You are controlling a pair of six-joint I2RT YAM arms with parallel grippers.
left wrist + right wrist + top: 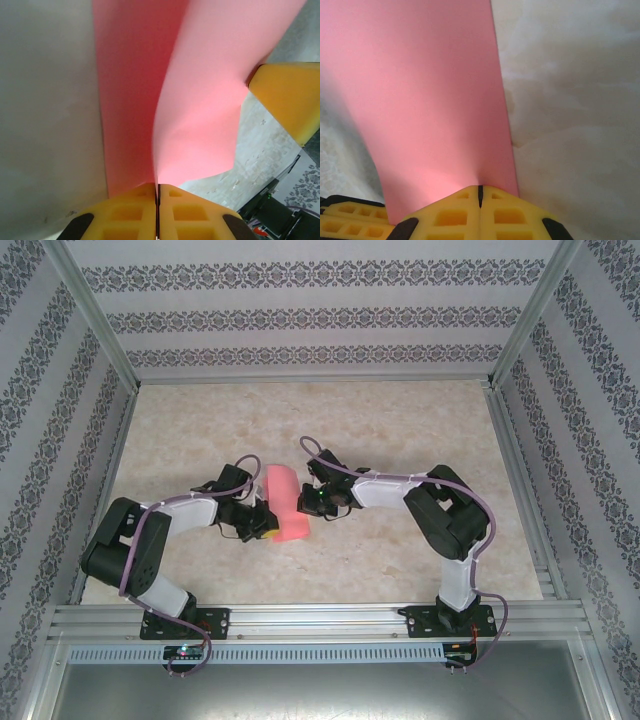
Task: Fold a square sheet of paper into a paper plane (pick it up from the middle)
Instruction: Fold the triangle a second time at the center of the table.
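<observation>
The square sheet of paper (283,498) is salmon pink and hangs bent over on itself between my two grippers above the middle of the table. My left gripper (267,528) is shut on its near left edge; in the left wrist view the jaws (158,187) are pressed together with the sheet (200,100) rising from them in a curved fold. My right gripper (308,504) is shut on the opposite edge. In the right wrist view the sheet (420,100) spreads flat away from the closed jaws (480,189).
The beige marbled table (400,430) lies under the sheet, with patterned walls and metal rails around it. A yellow finger of the right gripper (285,95) shows close by in the left wrist view, and the left gripper's yellow fingers (345,220) sit low left in the right wrist view.
</observation>
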